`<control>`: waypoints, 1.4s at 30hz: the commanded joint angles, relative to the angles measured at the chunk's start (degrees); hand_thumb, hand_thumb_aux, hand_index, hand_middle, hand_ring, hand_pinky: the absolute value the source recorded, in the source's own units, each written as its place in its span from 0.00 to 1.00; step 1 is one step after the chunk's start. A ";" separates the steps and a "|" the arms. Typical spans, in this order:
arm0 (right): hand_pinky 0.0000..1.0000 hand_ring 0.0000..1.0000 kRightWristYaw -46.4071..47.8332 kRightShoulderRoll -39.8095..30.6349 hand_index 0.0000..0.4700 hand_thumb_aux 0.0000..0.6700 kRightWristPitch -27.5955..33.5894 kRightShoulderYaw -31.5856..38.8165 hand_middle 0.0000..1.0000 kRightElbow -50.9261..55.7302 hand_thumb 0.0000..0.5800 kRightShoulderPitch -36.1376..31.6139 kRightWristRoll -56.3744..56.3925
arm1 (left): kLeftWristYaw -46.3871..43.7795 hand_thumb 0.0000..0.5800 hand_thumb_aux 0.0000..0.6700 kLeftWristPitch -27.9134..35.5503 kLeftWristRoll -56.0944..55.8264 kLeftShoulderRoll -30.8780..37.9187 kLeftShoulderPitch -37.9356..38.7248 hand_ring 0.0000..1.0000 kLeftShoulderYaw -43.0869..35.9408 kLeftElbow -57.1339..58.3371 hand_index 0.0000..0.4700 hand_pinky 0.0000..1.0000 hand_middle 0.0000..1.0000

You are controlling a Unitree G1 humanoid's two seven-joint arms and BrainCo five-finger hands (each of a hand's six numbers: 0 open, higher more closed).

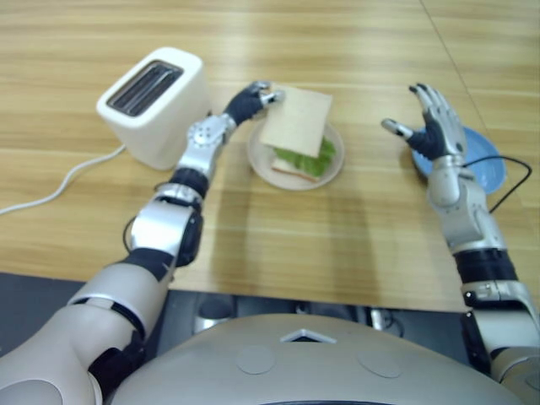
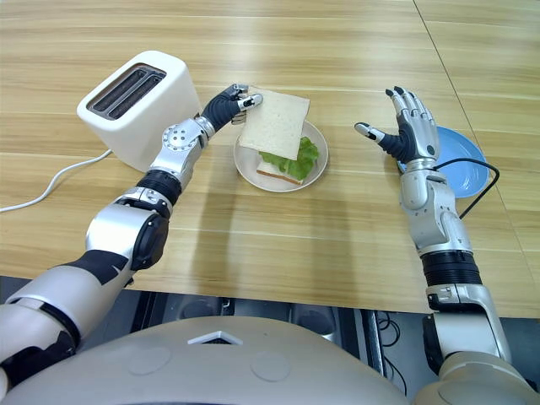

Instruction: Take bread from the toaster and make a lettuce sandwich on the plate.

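Plainly, the left hand (image 2: 226,104) has its fingers pinched on the far left corner of the pale square top slice of bread (image 2: 274,122). The slice is held up in the air over green lettuce (image 2: 301,157) and a lower slice (image 2: 272,175) on the round beige plate (image 2: 251,179), just right of the white two-slot toaster (image 2: 135,105). The right eye view bares more of the round blue plate (image 2: 466,164) beside the right hand (image 2: 411,126), which is raised with its fingers spread, holding nothing.

You've got a white toaster (image 2: 139,110) with dark slots and a white cord (image 2: 51,186). Bread slice (image 2: 274,122) is pale cream, lettuce (image 2: 299,159) bright green, plate (image 2: 253,179) beige. Dish (image 2: 464,160) is blue. Table (image 2: 295,245) is light wood with streaky grain. Left hand (image 2: 226,105) and right hand (image 2: 405,126) are black and silver.
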 commanded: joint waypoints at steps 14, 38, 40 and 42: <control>0.00 0.00 2.90 1.16 0.00 0.00 -2.31 9.73 0.00 -5.17 0.00 -0.18 -7.31 | 14.56 1.00 1.00 13.39 13.50 -2.95 -0.38 1.00 -7.10 8.05 0.98 1.00 1.00; 0.00 0.00 19.47 7.28 0.00 0.00 -3.79 35.67 0.00 22.20 0.00 -11.56 -25.40 | 15.21 1.00 1.00 19.34 15.27 -3.22 0.18 1.00 -4.45 8.71 0.98 1.00 1.00; 0.00 0.00 21.59 7.99 0.00 0.00 -3.85 36.42 0.00 22.80 0.00 -11.17 -24.79 | 15.19 1.00 1.00 18.93 15.36 -3.22 0.00 1.00 -4.44 8.60 0.98 1.00 1.00; 0.00 0.00 23.18 8.38 0.00 0.00 -3.97 36.87 0.00 22.03 0.00 -10.34 -24.29 | 15.57 1.00 1.00 18.00 15.35 -2.95 -0.48 1.00 -4.36 8.34 0.98 1.00 1.00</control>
